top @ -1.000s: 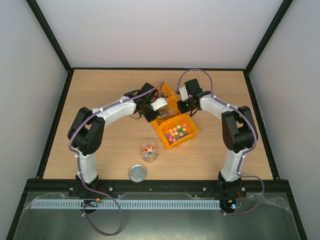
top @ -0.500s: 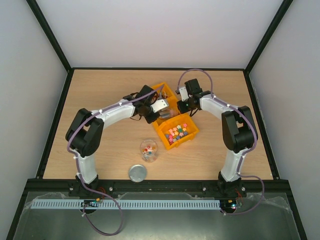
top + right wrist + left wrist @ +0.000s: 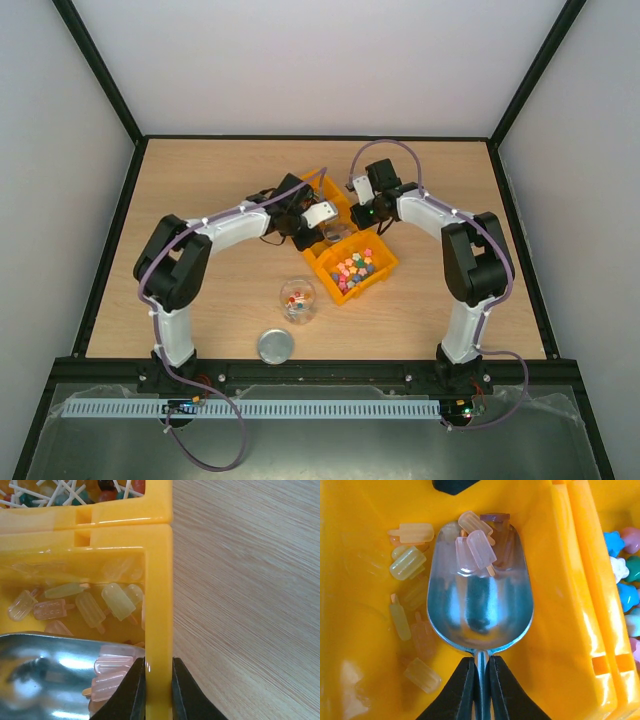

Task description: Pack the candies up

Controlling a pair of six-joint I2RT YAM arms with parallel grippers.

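I'm watching the left gripper [image 3: 481,664] clamping the thin handle of the scoop [image 3: 480,605], its fingers pinched tight on the metal. The bowl is lying inside the middle bin [image 3: 555,630] with several ice-lolly sweets [image 3: 407,562] resting in it; more of them, yellow, orange and pink, are scattered on the bin floor to its left and ahead. A dark shape is poking in at the top edge of that view (I cannot tell what it is).

The right gripper [image 3: 158,666] is closed on the middle bin's side wall, one finger inside and one outside. The scoop's bowl is sitting just inside that finger, so both tools are crowding the same corner.

The candies [image 3: 75,492] are lying in the far bin [image 3: 125,512], a tangle of red and white with green and dark bits, beyond the rim touching the middle bin. On the other side, the near bin [image 3: 372,280] is holding pastel pieces [image 3: 620,570].

Bare wood of the table [image 3: 250,605] is running right up to the gripped wall. The jar [image 3: 298,298] is standing nearer the bases, apart from the bins, with its lid [image 3: 275,345] lying closer still.
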